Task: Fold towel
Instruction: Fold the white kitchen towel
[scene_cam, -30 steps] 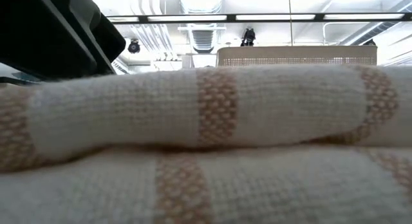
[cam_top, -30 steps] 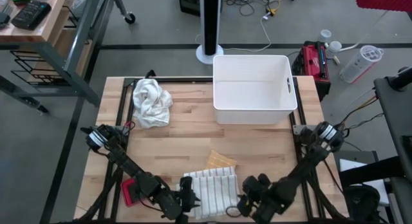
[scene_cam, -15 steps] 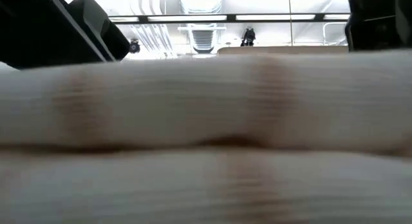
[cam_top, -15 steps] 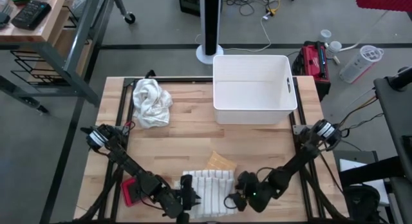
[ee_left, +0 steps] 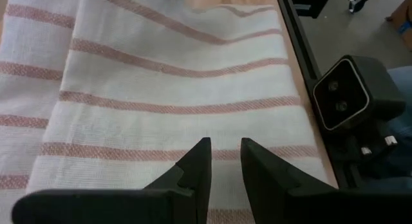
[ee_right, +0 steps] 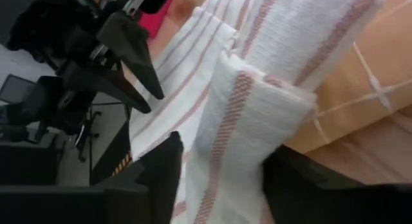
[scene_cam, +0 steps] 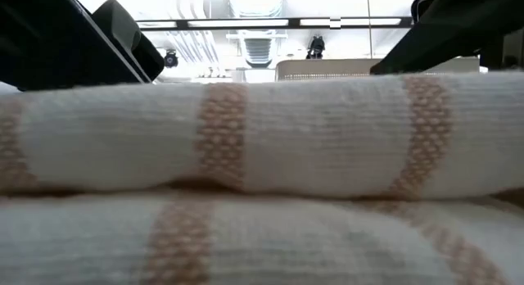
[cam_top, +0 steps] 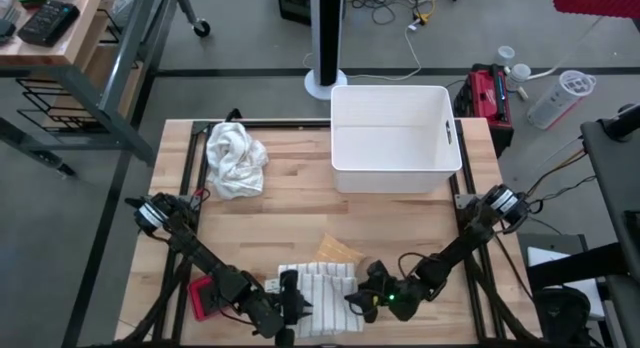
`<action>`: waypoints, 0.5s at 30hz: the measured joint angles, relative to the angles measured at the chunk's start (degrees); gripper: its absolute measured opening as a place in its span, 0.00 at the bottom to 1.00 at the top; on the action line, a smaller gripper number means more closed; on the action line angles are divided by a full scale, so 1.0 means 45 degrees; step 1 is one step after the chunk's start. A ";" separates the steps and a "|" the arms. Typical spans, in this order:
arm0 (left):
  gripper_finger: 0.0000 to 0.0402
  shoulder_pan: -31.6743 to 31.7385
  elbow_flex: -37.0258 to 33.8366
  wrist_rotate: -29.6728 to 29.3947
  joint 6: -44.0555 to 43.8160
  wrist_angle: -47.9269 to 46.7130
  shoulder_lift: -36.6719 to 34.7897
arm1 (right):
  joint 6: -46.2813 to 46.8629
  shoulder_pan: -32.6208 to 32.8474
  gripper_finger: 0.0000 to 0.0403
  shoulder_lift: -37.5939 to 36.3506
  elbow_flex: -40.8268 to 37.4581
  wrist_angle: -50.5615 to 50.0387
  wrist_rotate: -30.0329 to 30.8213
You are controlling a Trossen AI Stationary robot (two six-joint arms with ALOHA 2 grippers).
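One striped towel (cam_top: 318,291) seen folded on the table, one crumpled white cloth (cam_top: 235,159), one white bin (cam_top: 394,138), one tan packet (cam_top: 340,249) beside the towel, one red object (cam_top: 201,297), two dark arms counted.

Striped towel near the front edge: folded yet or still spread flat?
Folded at least once: the striped towel shows two stacked layers in the low view, and a doubled edge sits between the right gripper jaws.
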 joint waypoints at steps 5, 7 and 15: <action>0.19 0.0051 -0.0001 -0.0015 0.0002 0.0000 0.0000 | -0.0520 -0.0079 0.26 0.0175 0.0321 -0.0189 0.0090; 0.19 0.0054 -0.0010 -0.0115 0.0002 -0.0005 0.0000 | -0.0515 -0.0101 0.14 0.0316 0.0466 -0.0404 0.0230; 0.19 -0.0131 0.0803 -0.0413 0.1217 -0.0337 -0.1032 | -0.2159 0.0071 0.02 -0.0617 0.0968 -0.0490 0.1422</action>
